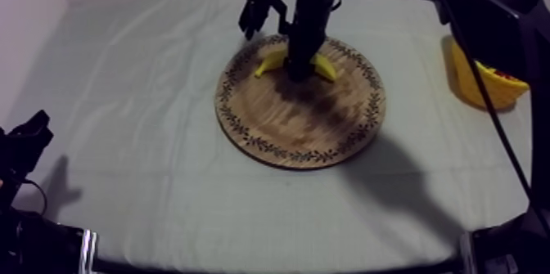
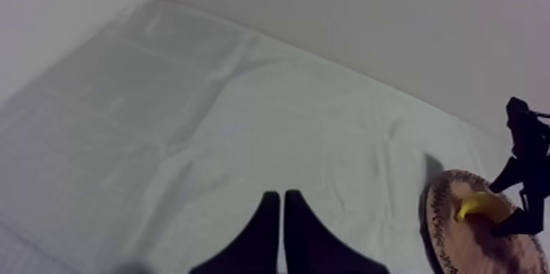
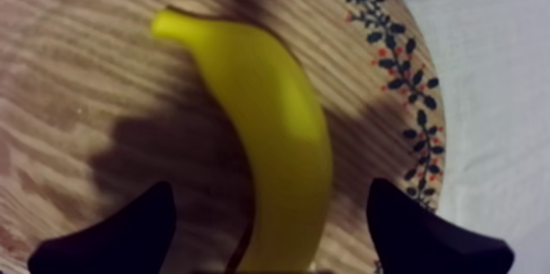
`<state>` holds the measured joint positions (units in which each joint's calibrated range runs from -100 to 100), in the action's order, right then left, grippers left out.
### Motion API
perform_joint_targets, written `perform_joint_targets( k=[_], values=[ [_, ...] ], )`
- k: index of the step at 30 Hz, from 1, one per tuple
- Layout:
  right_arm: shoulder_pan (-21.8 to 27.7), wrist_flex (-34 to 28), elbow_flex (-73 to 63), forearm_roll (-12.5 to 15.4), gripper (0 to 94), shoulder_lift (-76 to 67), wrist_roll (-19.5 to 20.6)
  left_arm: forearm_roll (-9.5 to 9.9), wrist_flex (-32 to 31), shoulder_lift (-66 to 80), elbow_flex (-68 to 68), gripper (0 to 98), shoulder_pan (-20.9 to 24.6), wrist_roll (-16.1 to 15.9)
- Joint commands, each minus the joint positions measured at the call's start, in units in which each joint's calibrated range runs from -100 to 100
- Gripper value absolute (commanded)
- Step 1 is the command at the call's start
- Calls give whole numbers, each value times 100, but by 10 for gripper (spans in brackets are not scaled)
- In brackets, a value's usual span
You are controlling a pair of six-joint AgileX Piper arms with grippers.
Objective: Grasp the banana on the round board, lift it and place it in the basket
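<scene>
A yellow banana [image 1: 270, 64] lies on the far part of the round wooden board [image 1: 300, 122] with its patterned rim. My right gripper [image 1: 299, 71] comes straight down over the banana's middle. In the right wrist view the banana [image 3: 270, 122] runs between the two black fingers [image 3: 123, 236], which stand wide apart on either side without touching it, so the gripper [image 3: 274, 240] is open. The yellow basket [image 1: 483, 81] stands at the table's right edge. My left gripper [image 2: 282, 232] is shut on nothing, low over the cloth at the left.
The grey-white cloth [image 1: 139, 105] stretches between the board and the left arm [image 1: 24, 142]. From the left wrist view the board [image 2: 483, 249], the banana [image 2: 479, 206] and the right arm [image 2: 524, 171] show far off near the back wall.
</scene>
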<state>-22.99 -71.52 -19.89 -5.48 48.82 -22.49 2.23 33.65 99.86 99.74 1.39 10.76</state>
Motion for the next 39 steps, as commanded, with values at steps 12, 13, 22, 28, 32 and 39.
perform_joint_targets(
  k=[12,13,22,28,32,39],
  values=[
    [59,-284,-580,28,286,408,-21,-1,-2,-3,4,1,2,1],
    [56,-284,-585,25,275,418,-17,-1,-2,-3,4,1,2,1],
    [45,-365,-176,-7,235,-83,-25,-1,-2,-3,4,1,2,1],
    [155,-423,766,-27,230,-1194,-78,-1,-2,-3,4,1,2,1],
    [311,-412,1578,-112,234,-1971,-56,-1,-2,-3,4,1,2,1],
    [756,-312,3037,-220,245,-3330,-81,-1,-2,-3,4,1,2,1]
  ],
)
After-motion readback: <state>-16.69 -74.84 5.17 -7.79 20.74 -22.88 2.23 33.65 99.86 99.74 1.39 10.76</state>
